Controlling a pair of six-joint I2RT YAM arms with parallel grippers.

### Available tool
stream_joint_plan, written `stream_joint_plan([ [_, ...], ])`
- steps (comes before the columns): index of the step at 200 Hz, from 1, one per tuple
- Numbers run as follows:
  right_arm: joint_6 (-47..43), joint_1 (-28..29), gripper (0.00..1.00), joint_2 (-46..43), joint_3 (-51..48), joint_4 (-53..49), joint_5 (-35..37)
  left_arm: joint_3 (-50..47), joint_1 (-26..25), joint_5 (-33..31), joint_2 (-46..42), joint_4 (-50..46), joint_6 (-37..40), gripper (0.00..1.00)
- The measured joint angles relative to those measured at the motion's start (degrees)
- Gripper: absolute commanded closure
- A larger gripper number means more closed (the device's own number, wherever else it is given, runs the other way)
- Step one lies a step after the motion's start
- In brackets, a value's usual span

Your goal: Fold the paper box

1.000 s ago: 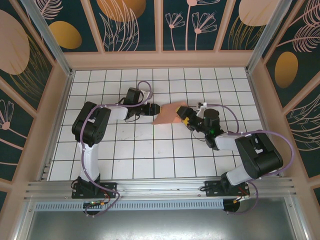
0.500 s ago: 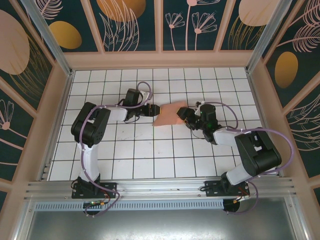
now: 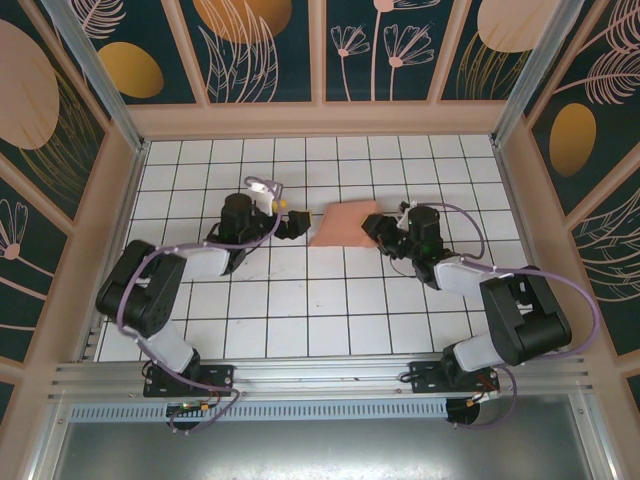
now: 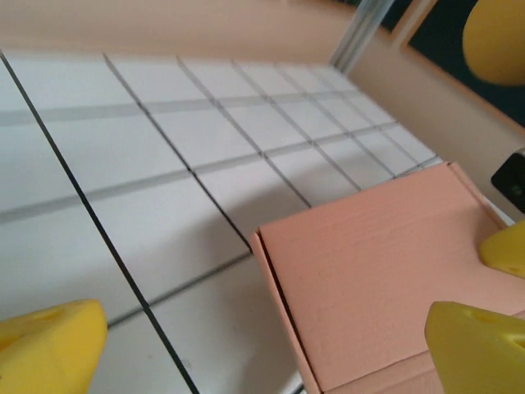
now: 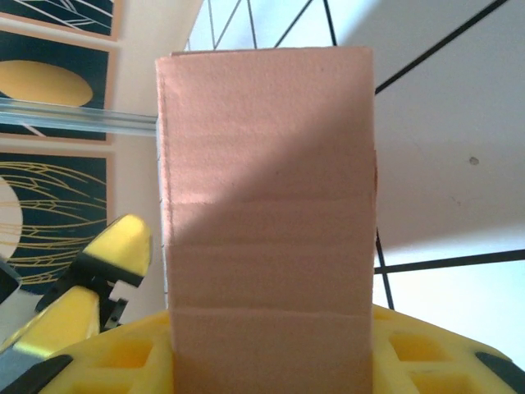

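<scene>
The paper box [image 3: 343, 222] is a salmon-pink, flat folded rectangle held up above the white tiled floor at mid-table. My right gripper [image 3: 376, 231] holds its right end. In the right wrist view the paper box [image 5: 267, 205] runs straight out from between the yellow fingers [image 5: 426, 357], with my right gripper [image 5: 271, 353] shut on it. My left gripper [image 3: 296, 225] sits just left of the box, open and apart from it. In the left wrist view the paper box [image 4: 385, 279] lies ahead to the right, and my left gripper [image 4: 264, 336] has its jaws spread wide over bare tile.
Pink-framed walls with dark floral panels [image 3: 260, 50] enclose the tiled floor [image 3: 300, 300] on three sides. An aluminium post [image 4: 361, 33] stands at the far corner. The arms' base rail [image 3: 320, 375] runs along the near edge.
My left gripper has let go of the box's left edge, opened wide and drawn back to the left. The right gripper has closed on the box's right end.
</scene>
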Motion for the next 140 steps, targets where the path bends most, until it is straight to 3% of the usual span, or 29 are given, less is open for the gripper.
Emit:
stream_joint_plan([
  [15,-0.4,-0.6,0.66,-1.8,-0.1,-0.2,-0.9,-4.6,0.0,-3.6,-4.2,5.1,2.9,0.01],
  [45,-1.5,-2.5,0.66,-6.5,-0.1,-0.7,-3.1,-4.3,0.0,-8.1,-5.8,5.4,9.6,0.01],
  [94,-0.4,-7.1,0.65,-12.6,-0.1,0.1,-9.1,-4.2,-0.3,-6.6,-5.8,9.2,18.3,0.01],
  [140,0.7,-11.1,0.65,-15.7,-0.1,0.2,-17.4,-10.6,-9.0,-10.3,-5.6,18.4,40.0,0.01],
])
